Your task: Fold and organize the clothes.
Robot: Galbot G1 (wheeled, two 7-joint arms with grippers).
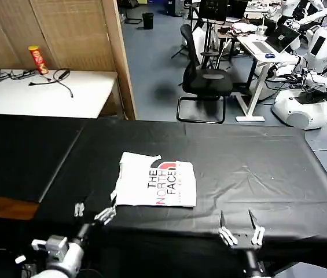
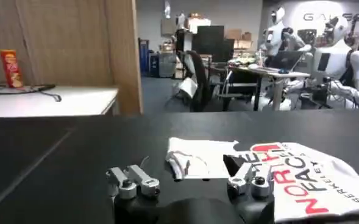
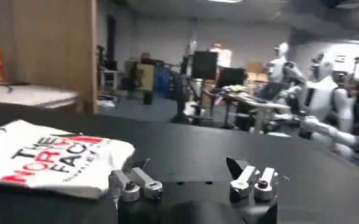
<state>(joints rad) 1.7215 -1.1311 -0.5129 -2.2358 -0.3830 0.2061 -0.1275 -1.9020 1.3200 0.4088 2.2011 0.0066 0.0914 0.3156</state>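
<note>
On the black table cover [image 1: 256,174], a little toward nine o'clock of its middle in the head view, lies the white T-shirt [image 1: 156,183], folded into a compact, nearly square bundle with the black-and-red "THE NORTH FACE" print facing up. One small corner of fabric sticks out from the bundle toward the seven o'clock side. In the left wrist view the T-shirt [image 2: 289,179] shows its lettering and a pale collar part lying flat on the cloth.

At about seven o'clock from the T-shirt, just beside that loose corner, sits the left gripper [image 1: 92,212], low over the cover with its fingers spread apart and nothing between them. At about four o'clock from the T-shirt, well apart from it and near the front edge of the table, the right gripper [image 1: 242,229] hangs with its two fingers likewise spread and empty; its wrist view shows the T-shirt [image 3: 51,161] lying off to one side.

Farther out, at eleven o'clock, a white table [image 1: 47,95] carries black cables [image 1: 56,78] and a red-and-yellow can [image 1: 38,59]. At one o'clock a black office chair [image 1: 204,78] stands on the floor.
</note>
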